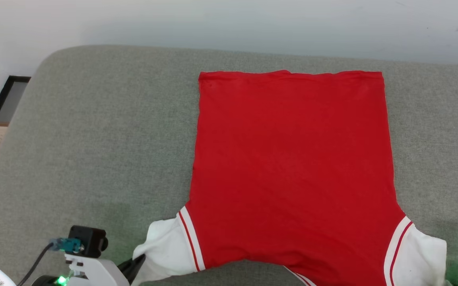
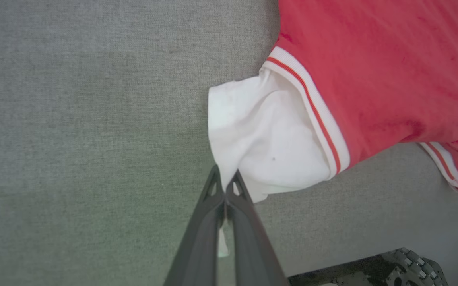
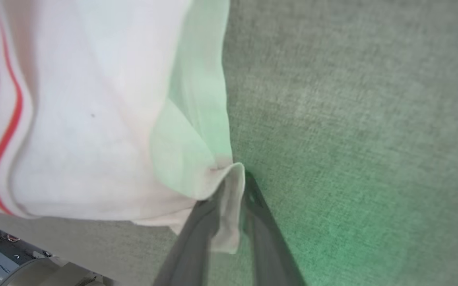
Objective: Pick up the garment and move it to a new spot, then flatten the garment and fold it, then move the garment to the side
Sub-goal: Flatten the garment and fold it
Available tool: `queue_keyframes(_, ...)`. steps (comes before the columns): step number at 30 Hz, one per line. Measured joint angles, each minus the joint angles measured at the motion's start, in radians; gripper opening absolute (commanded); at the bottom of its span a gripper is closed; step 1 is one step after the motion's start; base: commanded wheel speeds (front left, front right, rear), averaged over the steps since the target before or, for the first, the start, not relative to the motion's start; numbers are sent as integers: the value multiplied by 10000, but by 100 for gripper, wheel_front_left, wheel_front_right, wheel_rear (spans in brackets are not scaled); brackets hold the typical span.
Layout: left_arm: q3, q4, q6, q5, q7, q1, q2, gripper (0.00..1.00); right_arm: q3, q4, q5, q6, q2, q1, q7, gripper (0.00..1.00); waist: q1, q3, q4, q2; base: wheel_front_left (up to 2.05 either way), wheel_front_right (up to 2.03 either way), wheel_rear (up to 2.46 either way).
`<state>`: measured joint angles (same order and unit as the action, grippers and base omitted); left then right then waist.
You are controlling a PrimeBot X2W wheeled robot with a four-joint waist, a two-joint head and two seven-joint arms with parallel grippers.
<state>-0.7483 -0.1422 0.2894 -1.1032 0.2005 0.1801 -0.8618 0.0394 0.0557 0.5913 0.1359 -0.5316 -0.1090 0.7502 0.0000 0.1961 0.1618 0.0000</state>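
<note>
1. At the near left corner of the cloth, the left gripper [image 2: 225,182] is clenched tight on the edge of the white left sleeve [image 2: 264,135]. A sliver of cloth shows between its dark fingers.
2. On the near right, the right gripper [image 3: 233,186] has the folded edge of the right sleeve [image 3: 105,119] lying between its fingers, with a slight gap beside it. Whether they pinch it or have let go, I cannot tell.
3. Out from the grippers, the garment [image 1: 292,159] lies on the grey cushion [image 1: 94,139], right of centre. Its red body is spread smooth, hem far, both sleeves near.
4. This looks to me like the flattening step. To do it well, I'd draw each sleeve low and outward, evenly on both sides, because the left sleeve is bunched and curled. I'd lift little, so the smooth body isn't dragged askew, and release once each sleeve lies flat.
5. Some things are hard to see. The head view's near edge cuts off the neckline, and the right gripper is just a dark sliver at its corner. Green light tints the right sleeve and masks its creases.
</note>
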Motion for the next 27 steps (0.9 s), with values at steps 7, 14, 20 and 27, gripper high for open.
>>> queue_keyframes(7,4,25,-2,54,-165,7,86,0,-40,-748,171,-6,-318,257,508,100,0,25,-50,0,0,0,0)
queue_keyframes(14,-40,-130,-2,236,-265,99,178,0,-1147,-2786,410,-46,-522,478,2034,100,0,159,-29,0,0,0,0)
queue_keyframes(20,-198,-136,-257,508,-263,693,610,0,-1342,-3173,-295,-46,-497,2816,1764,100,0,550,175,0,0,0,0)
queue_keyframes(27,-520,405,-880,880,-251,1709,1430,0,-291,-261,-1538,-46,-311,6330,-92,100,0,1089,781,0,0,0,0)
